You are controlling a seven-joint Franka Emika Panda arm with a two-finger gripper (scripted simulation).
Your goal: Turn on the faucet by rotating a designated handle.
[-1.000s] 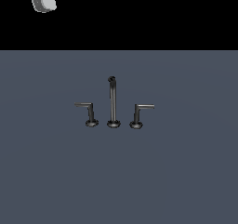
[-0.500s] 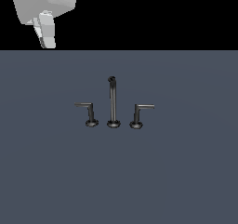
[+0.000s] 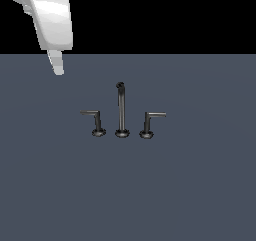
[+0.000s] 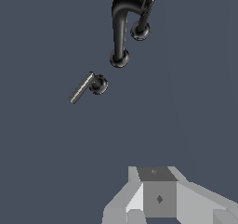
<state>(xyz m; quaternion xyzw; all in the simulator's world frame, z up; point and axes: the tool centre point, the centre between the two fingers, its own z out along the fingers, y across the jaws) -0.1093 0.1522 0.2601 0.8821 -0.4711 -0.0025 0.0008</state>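
Note:
The faucet stands mid-floor: a tall thin spout [image 3: 121, 110] on a round base, with two short L-shaped levers. The handle [image 3: 93, 117] is the lever on the exterior view's left, its thin bar pointing left. The mirrored lever [image 3: 151, 120] points right. My gripper [image 3: 58, 67] hangs above and behind the handle, far to the exterior view's left, touching nothing. Its fingers look closed together and empty. In the wrist view the handle [image 4: 88, 86], the spout [image 4: 119, 32] and the other lever [image 4: 141, 30] lie ahead of my gripper [image 4: 158, 197].
The faucet pieces stand on a flat dark grey floor [image 3: 200, 195]. My white arm link [image 3: 50, 20] fills the exterior view's top left corner.
My arm has come down from the top left corner, so the gripper is now lower and a little further right. The faucet has not moved.

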